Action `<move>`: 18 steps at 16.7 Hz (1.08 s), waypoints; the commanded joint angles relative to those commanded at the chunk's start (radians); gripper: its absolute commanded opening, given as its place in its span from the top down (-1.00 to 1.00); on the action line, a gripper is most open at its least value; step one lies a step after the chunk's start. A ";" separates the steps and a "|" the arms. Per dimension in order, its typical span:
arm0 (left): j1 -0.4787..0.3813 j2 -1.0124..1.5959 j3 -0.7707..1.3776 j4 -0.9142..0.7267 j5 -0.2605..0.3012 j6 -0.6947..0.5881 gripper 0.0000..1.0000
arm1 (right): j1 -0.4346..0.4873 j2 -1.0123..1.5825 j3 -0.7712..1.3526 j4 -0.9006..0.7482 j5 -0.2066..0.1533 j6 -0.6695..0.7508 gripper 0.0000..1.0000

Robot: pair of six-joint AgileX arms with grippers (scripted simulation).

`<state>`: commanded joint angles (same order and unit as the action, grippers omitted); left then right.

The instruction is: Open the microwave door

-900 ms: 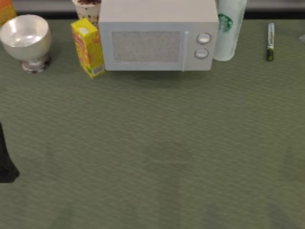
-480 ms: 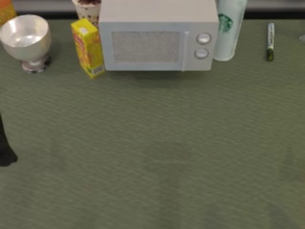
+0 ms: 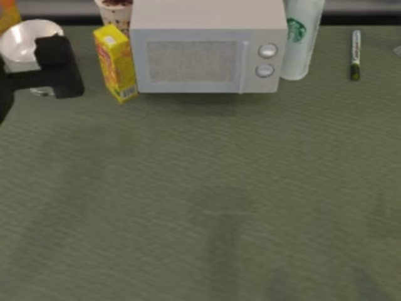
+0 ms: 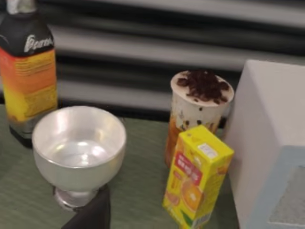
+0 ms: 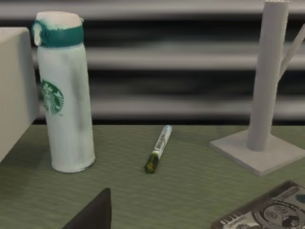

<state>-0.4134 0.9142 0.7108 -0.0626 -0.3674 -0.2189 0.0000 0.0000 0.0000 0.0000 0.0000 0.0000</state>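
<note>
The white microwave stands at the back middle of the table with two grey knobs on its right panel. Its door, with the grey mesh window, lies flush against the front. My left gripper hovers at the back left, over the silver bowl and left of the yellow carton, well apart from the door. In the left wrist view the door's edge shows beside the carton. My right gripper is out of the top view, parked near the right side.
A chocolate-topped cup and an orange bottle stand behind the bowl. A white Starbucks tumbler stands right of the microwave, then a green marker. The right wrist view adds a white stand and a printed pad.
My left arm has swung from the table's left edge up toward the back left and now covers part of the silver bowl. The microwave and its door have not moved.
</note>
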 joint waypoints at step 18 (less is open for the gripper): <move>-0.472 1.103 0.807 -0.076 -0.415 -0.259 -1.00 | 0.000 0.000 0.000 0.000 0.000 0.000 -1.00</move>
<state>-0.8855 2.0167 1.5173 -0.1382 -0.7826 -0.4782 0.0000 0.0000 0.0000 0.0000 0.0000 0.0000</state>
